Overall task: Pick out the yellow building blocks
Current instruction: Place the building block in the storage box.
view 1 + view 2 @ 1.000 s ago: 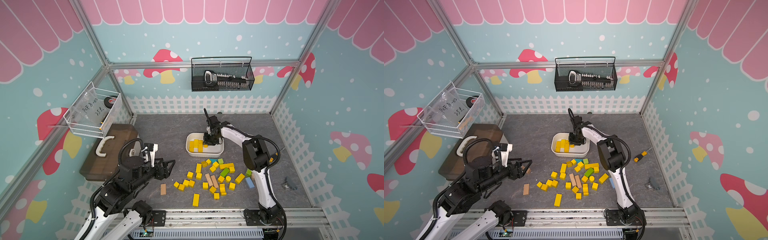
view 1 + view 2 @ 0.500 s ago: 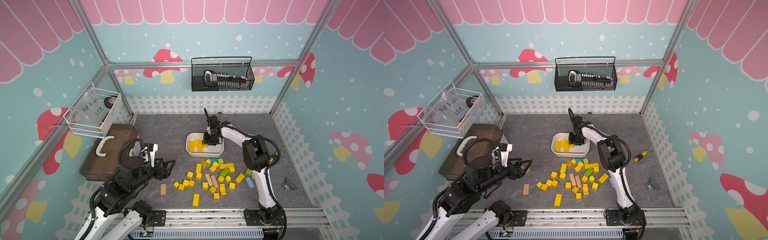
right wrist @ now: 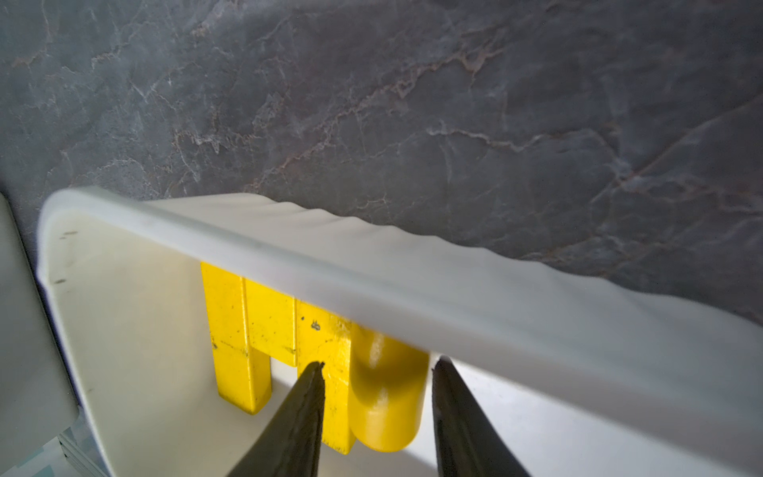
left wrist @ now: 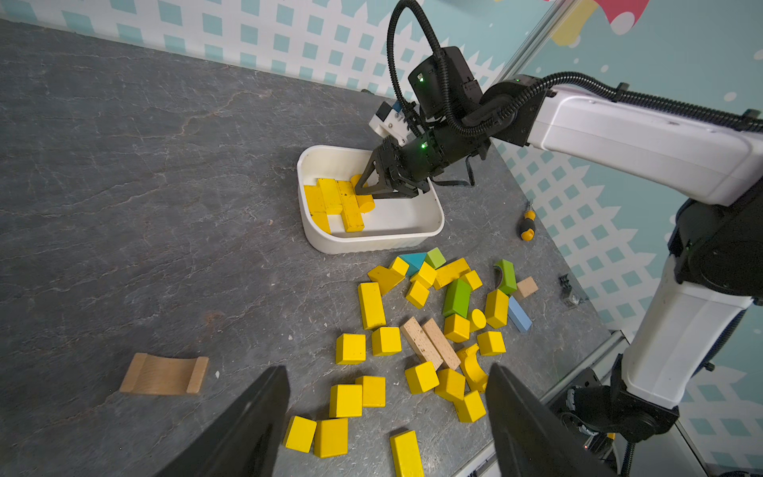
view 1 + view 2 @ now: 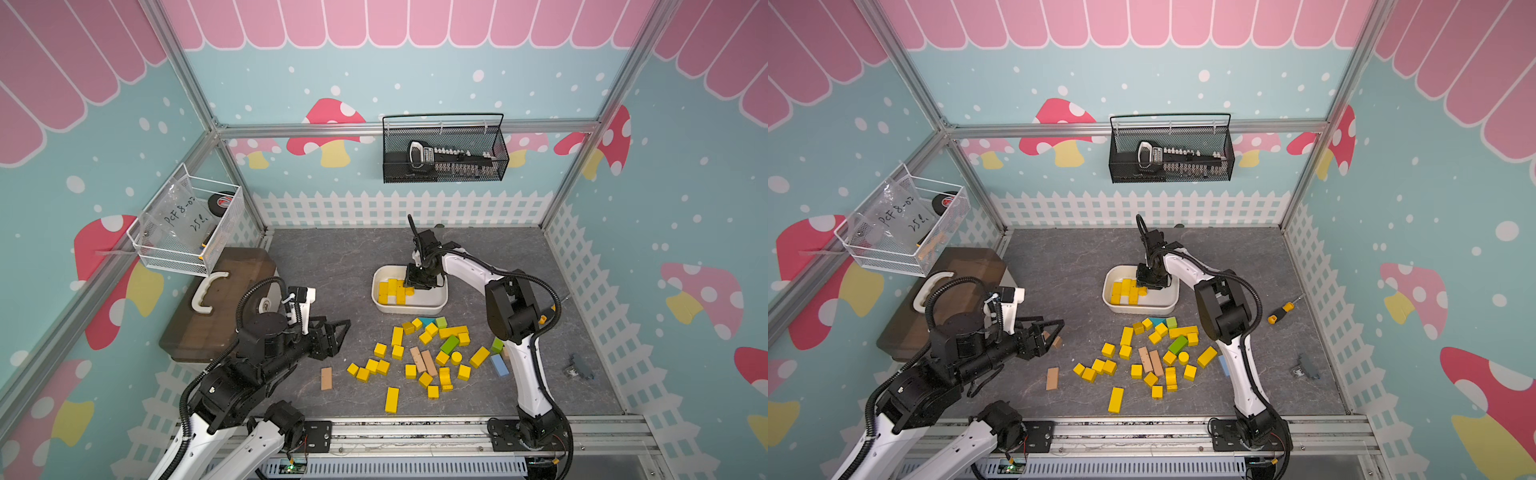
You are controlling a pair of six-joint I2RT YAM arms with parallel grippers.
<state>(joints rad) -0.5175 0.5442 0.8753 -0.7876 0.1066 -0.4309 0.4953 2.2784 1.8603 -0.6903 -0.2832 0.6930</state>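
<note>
Right gripper (image 3: 376, 365) is down inside the tray (image 3: 371, 281) with its jaws parted, gripping nothing. A yellow cylinder (image 3: 386, 413) lies on the tray floor between its fingertips (image 3: 307, 396). There's a sliver of gap at one tip; can't tell whether the other tip touches. Just ahead of the tips, yellow blocks (image 3: 268, 326) lie flat, packed side by side, the nearest one against the cylinder. The tray rim hides their far ends in the wrist view. Both top views agree: the gripper (image 5: 419, 282) sits low in the tray, with the blocks filling the part in front of it. Left gripper (image 4: 386, 369) is wide open and empty. It hangs above the table (image 4: 165, 165), well apart from the tray and pointing toward it. The loose yellow blocks (image 4: 350, 349) are scattered on the table right below and ahead of its fingers, between it and the tray: cubes, bars, a short cylinder and an arch piece. Mixed in among them are two tan bars (image 4: 429, 342) touching side by side and three green blocks (image 4: 456, 297). A tan arch (image 4: 165, 373) lies alone off to one side of the left fingers, apart from the rest. A screwdriver (image 4: 527, 225) lies on the table past the tray, under the right arm.
</note>
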